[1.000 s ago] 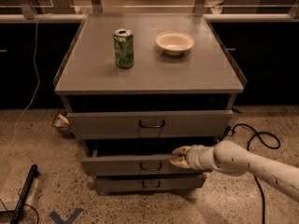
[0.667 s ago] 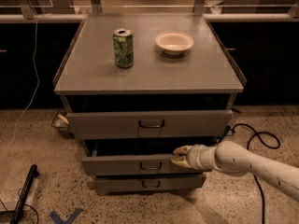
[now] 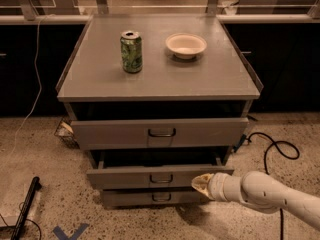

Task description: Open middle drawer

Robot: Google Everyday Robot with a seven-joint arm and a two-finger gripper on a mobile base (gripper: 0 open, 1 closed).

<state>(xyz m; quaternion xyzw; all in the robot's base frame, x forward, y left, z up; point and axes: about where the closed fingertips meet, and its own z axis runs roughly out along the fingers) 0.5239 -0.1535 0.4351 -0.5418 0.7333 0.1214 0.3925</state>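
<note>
The middle drawer [image 3: 125,177] is the second of three grey fronts of the cabinet, with a small dark loop handle [image 3: 161,178]. It stands pulled out a little, with a dark gap above its front. My gripper [image 3: 201,183], on a white arm coming in from the lower right, is at the right part of this drawer's front, to the right of the handle. The drawer's inside is hidden in shadow.
The top drawer [image 3: 115,133] is also slightly out; the bottom drawer [image 3: 130,198] sits lowest. A green can [image 3: 131,52] and a white bowl [image 3: 186,45] stand on the cabinet top [image 3: 225,79]. A black cable [image 3: 272,149] lies on the floor at right, a dark rod [image 3: 25,206] at left.
The middle drawer front has stayed where it was. My gripper has moved without it, down and to the right.
</note>
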